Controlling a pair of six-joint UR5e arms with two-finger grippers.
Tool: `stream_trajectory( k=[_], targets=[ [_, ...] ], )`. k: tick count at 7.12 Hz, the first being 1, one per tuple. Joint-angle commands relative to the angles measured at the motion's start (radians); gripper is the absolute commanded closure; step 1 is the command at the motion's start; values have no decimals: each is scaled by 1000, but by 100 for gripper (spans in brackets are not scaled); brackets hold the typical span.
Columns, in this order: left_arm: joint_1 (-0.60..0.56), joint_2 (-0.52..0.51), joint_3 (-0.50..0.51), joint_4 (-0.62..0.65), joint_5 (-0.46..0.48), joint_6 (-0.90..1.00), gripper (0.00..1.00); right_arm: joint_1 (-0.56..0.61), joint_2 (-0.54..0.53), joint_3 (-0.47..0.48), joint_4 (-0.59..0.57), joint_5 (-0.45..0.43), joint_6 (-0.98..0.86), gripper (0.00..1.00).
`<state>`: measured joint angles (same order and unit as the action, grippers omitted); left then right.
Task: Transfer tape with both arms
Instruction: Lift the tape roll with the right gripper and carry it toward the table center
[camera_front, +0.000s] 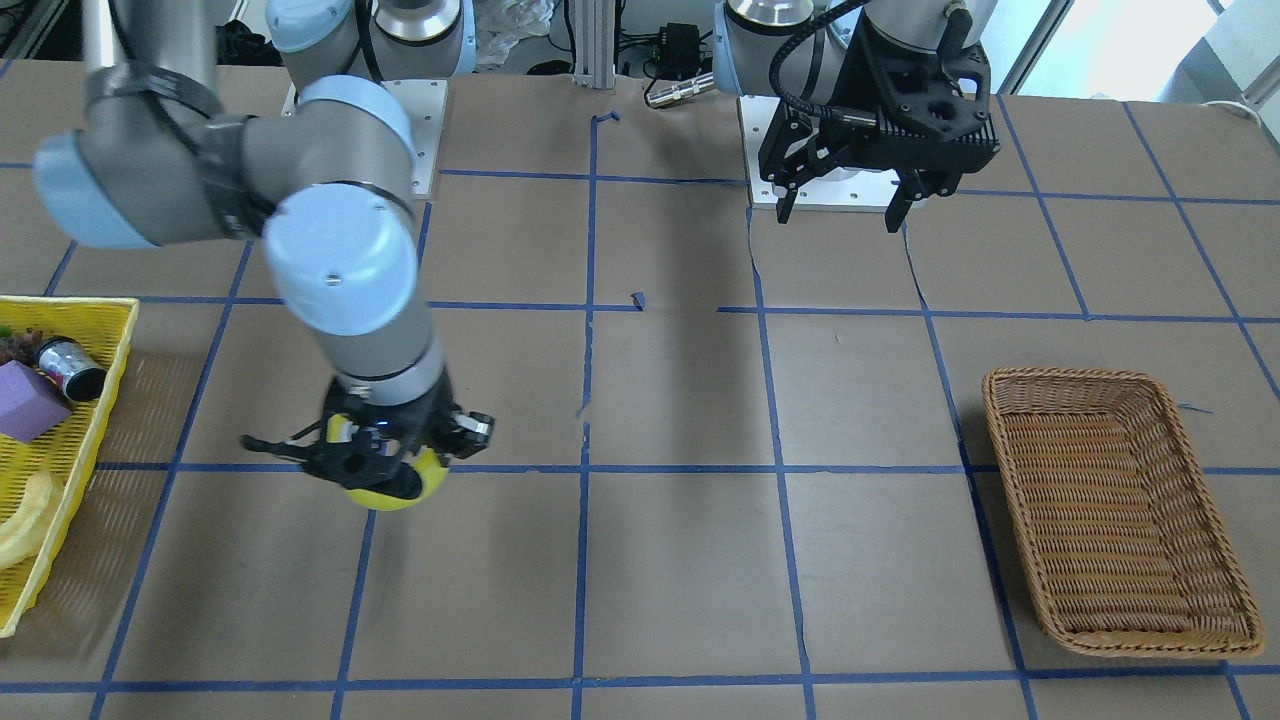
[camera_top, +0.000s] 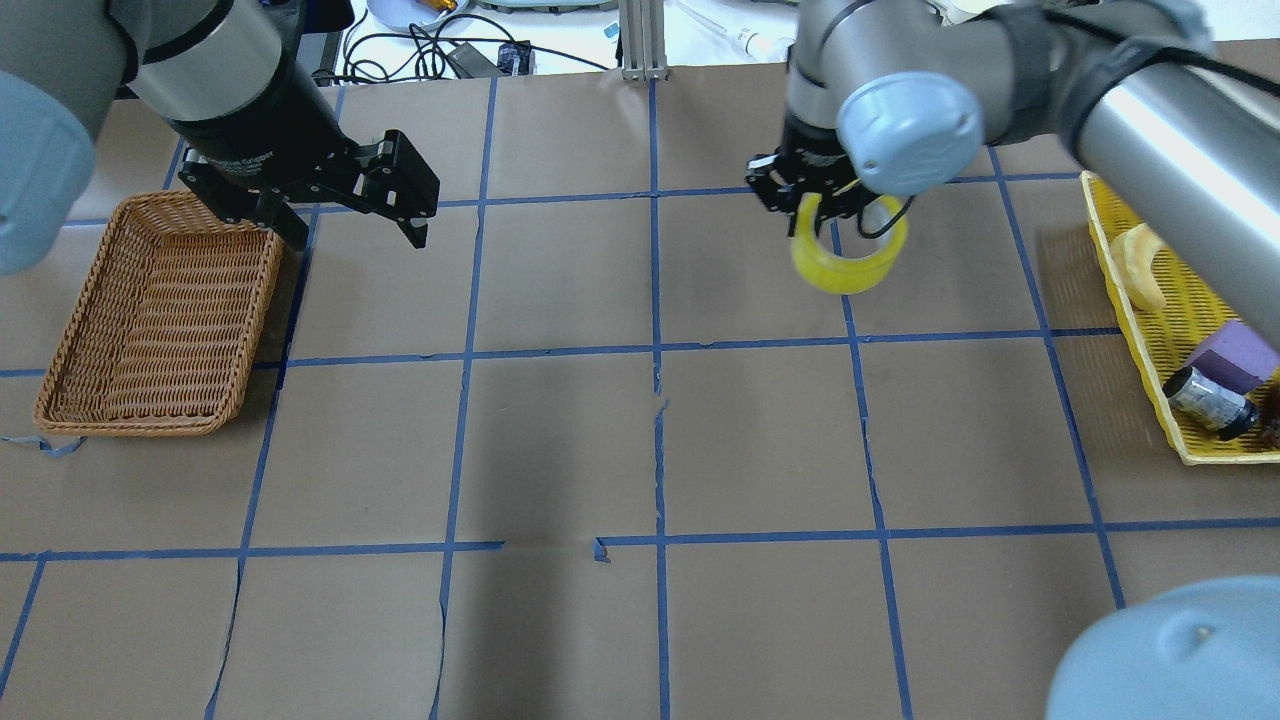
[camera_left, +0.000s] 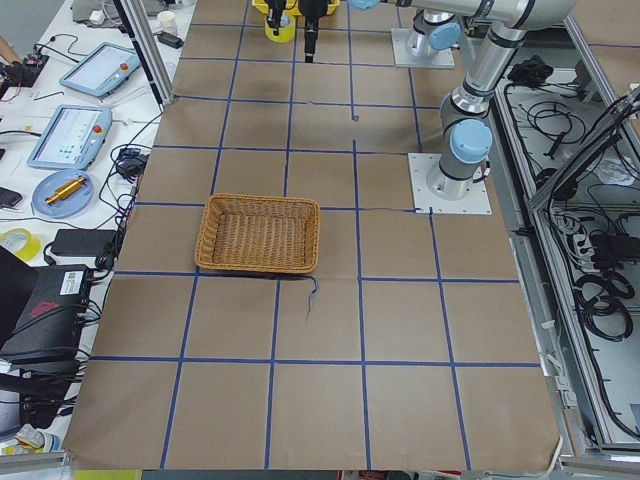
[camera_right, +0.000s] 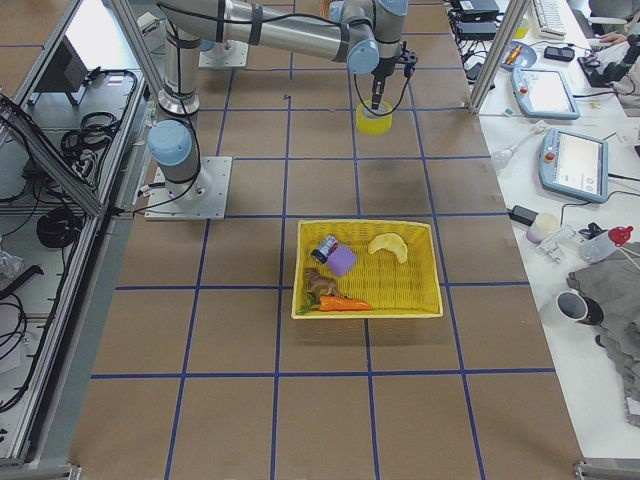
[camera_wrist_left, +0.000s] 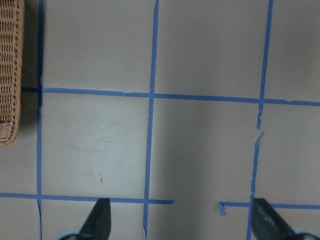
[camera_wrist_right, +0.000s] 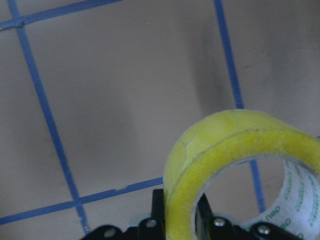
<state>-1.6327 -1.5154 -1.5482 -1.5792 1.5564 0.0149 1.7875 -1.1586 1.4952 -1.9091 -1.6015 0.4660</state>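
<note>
- Tape (camera_top: 840, 272): hangs from the right gripper (camera_top: 815, 200) on the robot's right half of the table. It looks to be off the surface, between the yellow tray and the table's middle.
- Right gripper: clamped on the wall of the ring. The wrist view shows one finger inside the core and one outside. The rest of the ring is free below and beside the fingers.
- Left gripper (camera_top: 358, 232): fingers spread wide and holding nothing. It hovers high over the table, well apart from the tape.

Handling, as judgement:
- The roll is likely light, and the core keeps it stiff, so a firm pinch should not crush it.
- The outer wrap looks smooth and glossy, so probably slick. A pinch at a single point on the wall may let the ring swing or pivot.
- The best hold for the second arm is across the wall on the free side, opposite the present grip, with one finger through the hole.

Containers:
- Wicker basket: on the left arm's side. Nothing shows inside it.
- Yellow tray (camera_right: 420, 300): at the right end of the table. It holds:
  - a purple block (camera_right: 343, 261)
  - a small dark can (camera_right: 325, 247)
  - a pale curved piece (camera_right: 387, 246)
  - a carrot (camera_right: 345, 304)
  - a brown lump (camera_right: 320, 285), too small to identify
</note>
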Motion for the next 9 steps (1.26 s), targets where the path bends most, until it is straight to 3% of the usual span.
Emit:
stream_trajectory(
  k=[1,4,6,7,8,9],
  targets=[
    [1,3,-3,-1,1,17,0,136,112,-3,-103,21,231,100],
    [2,8,0,-16,5,-145,0,177,193,-4,-203,100,312,100],
    [1,6,-1,-10,57,-118,0,197,221,-4,-219,130,341,100],
    [-1,8,-1,-12,56,-118,0,202,223,-4,-217,132,356,93],
    [-3,8,-3,-13,56,-116,0,201,218,-6,-217,132,347,1],
    [-1,8,-1,-15,56,-116,0,199,191,-18,-215,130,342,0]
  ],
)
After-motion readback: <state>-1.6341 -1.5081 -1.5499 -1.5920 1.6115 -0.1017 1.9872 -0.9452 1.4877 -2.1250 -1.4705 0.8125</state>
